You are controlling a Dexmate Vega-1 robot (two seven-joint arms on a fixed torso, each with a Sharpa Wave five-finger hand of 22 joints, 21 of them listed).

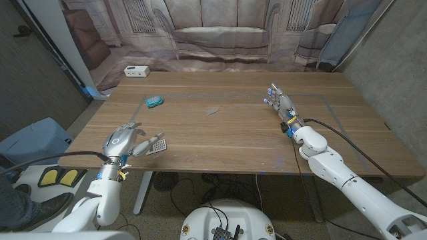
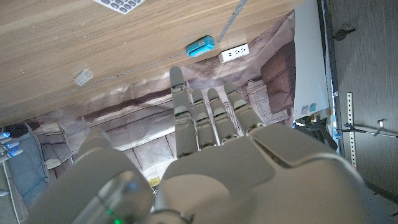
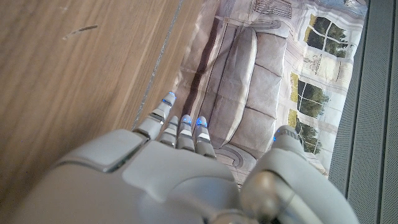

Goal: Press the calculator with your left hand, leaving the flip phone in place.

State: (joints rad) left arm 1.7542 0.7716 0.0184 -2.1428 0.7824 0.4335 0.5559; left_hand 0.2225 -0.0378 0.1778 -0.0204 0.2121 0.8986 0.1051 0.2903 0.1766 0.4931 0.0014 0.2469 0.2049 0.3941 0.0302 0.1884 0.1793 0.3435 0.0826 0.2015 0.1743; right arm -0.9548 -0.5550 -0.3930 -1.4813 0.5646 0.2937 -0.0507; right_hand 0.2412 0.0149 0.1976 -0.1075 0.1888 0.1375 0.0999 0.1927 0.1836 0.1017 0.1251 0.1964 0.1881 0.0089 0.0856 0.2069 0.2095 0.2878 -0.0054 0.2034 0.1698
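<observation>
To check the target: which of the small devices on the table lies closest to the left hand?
The calculator, grey with rows of keys, lies just beside the left hand near the front edge. The blue flip phone and the white box lie farther back.

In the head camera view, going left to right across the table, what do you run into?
Left hand → calculator → small clear object → right hand. The blue flip phone lies farther back, about level with the calculator sideways, so I leave it out of the order.
</observation>
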